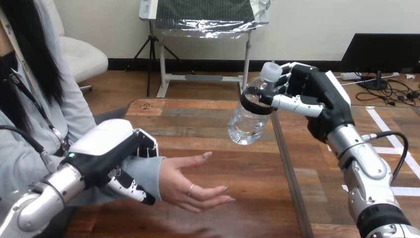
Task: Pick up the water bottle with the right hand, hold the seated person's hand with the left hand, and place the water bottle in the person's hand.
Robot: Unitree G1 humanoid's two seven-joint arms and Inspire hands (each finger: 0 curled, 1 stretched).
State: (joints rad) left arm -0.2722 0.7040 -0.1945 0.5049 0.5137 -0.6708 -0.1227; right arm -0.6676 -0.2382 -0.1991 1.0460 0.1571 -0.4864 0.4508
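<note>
The fingers (292,103) of the right hand (319,99) are clenched round the water bottle (247,119) near its neck, upper centre of the frame. The bottle's long axis is tilted, with the cap up-right and the base toward lower left. Below and left of the base, over the desk (208,129), the person's hand (190,186) lies open, thumb up. The left hand (111,148) clasps its wrist.

Left hand (106,148) clasps wrist (148,171), right hand (317,96) bottle (246,121).

A brown wooden plank table (208,119) spans the lower frame; a dark seam (288,166) runs down it right of centre.
</note>
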